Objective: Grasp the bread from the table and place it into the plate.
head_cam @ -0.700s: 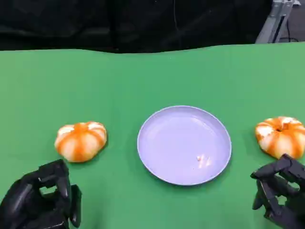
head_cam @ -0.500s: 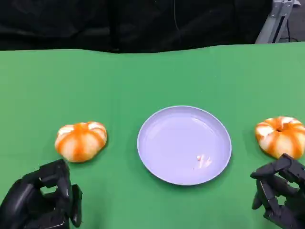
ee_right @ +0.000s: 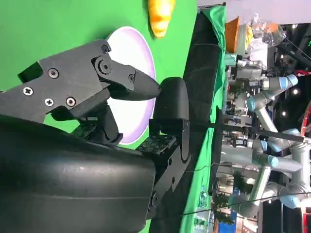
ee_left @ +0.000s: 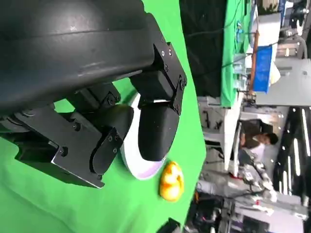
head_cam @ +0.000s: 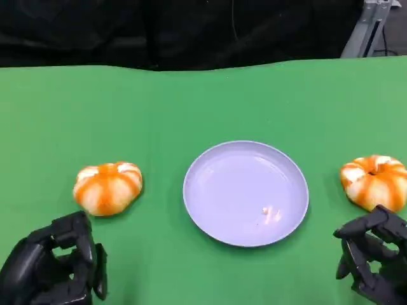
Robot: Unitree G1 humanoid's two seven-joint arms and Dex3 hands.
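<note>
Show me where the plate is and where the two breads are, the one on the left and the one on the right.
plate (head_cam: 206, 222), head view, bare near-left floor by the rim.
left bread (head_cam: 107, 188), head view, middle of its striped top.
right bread (head_cam: 374, 181), head view, middle of its top.

Open green table btw left hand and left bread, nothing in the way. Right hand just beside right bread at right edge. Bare cloth btw each bread and centre plate. Far half of table free.
</note>
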